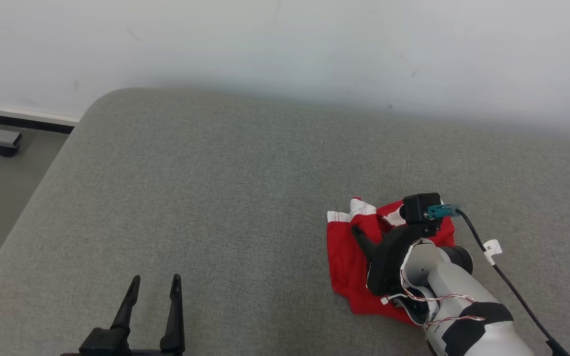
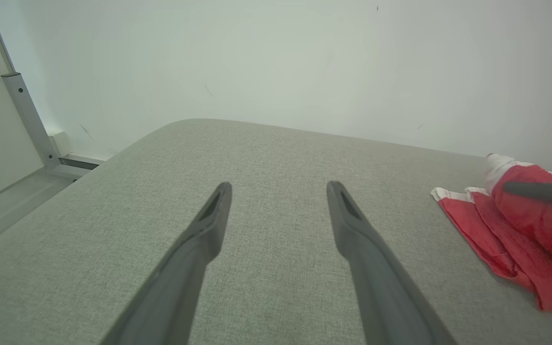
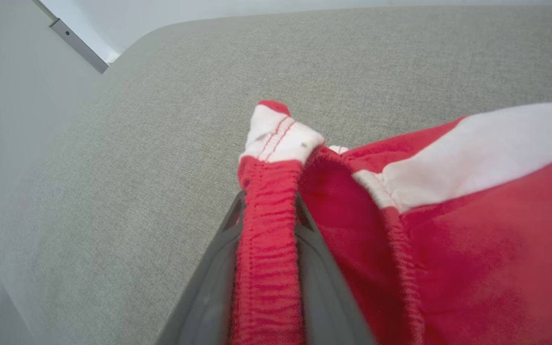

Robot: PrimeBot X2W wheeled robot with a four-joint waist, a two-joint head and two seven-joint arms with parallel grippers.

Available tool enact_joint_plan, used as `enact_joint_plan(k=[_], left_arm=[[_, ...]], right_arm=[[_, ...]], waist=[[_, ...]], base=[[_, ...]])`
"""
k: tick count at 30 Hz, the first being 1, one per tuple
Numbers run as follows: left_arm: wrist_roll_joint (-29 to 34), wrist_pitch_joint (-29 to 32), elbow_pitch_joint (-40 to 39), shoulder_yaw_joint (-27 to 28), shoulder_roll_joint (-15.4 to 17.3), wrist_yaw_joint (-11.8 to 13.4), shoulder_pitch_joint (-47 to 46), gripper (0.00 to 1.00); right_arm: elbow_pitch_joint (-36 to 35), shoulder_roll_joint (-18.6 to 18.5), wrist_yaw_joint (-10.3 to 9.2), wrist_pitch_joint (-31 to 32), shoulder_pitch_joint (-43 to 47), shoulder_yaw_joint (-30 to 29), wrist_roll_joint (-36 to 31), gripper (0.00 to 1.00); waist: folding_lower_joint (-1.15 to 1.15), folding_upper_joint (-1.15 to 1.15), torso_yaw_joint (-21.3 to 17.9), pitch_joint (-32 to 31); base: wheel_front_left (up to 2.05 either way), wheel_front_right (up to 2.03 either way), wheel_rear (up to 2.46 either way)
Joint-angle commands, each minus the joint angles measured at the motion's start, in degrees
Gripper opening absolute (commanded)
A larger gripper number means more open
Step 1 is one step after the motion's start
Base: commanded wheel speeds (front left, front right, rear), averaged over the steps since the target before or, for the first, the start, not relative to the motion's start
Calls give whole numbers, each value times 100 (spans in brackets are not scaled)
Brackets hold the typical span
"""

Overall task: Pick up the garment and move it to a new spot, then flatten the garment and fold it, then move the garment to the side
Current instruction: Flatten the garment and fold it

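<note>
Around the waistband [image 3: 266, 239] of the red garment [image 1: 347, 264] bunched at the right of the cushion [image 1: 215, 198], your right claw [image 3: 269, 203] is opening to let it go, while your left claw [image 1: 156, 286] hovers wide, empty.

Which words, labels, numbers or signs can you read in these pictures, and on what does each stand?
No words or numbers can be read.
Tag on the cable: a small dark mark, too small to read.
Garment: red with white trim, no print or label showing.
</note>
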Motion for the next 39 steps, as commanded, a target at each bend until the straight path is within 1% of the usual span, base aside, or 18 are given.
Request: enact_joint_plan(k=[1,6,11,15,21,22,29,36,38,39], left_arm=[[-22,-15,16,5,-7,17,-12,100],[50,-15,41,94,-7,-12,84,100],[144,-15,-8,268,-8,-44,194,100],[219,-15,-63,414,-7,-74,297,100],[309,-15,-187,614,-8,-122,435,100],[309,-15,-187,614,-8,-122,435,100],[438,-15,-373,815,-8,-132,551,100],[527,-15,-498,945,-8,-151,620,100],[540,-15,-520,967,-9,-154,644,100],[538,-15,-533,981,-7,-155,655,100]], right_arm=[[18,55,-2,-82,-64,101,-77,100],[-174,-177,-2,-369,-68,439,-231,100],[-617,-412,-2,-789,67,436,-118,100],[-1031,-637,-2,-1162,213,247,-100,100],[-1574,-903,-2,-1776,584,-265,-415,100],[-1574,-903,-2,-1776,584,-265,-415,100],[-2183,-962,-2,-2282,1301,-924,-778,100],[-2773,-808,-2,-2542,2125,-1558,-1208,100],[-2977,-814,-2,-2586,2321,-1627,-1440,100],[-3051,-749,-2,-2598,2429,-1721,-1476,100]], waist=[[0,-1,-27,-34],[0,-1,-147,-130],[0,-1,-331,-228],[0,-1,-492,-281],[0,-1,-730,-333],[0,-1,-730,-333],[0,-1,-1010,-356],[0,-1,-1243,-379],[0,-1,-1286,-381],[0,-1,-1306,-385]], base=[[0,0,0],[0,0,0],[0,0,0],[0,0,0],[0,0,0],[0,0,0],[0,0,0],[0,0,0],[0,0,0],[0,0,0]])
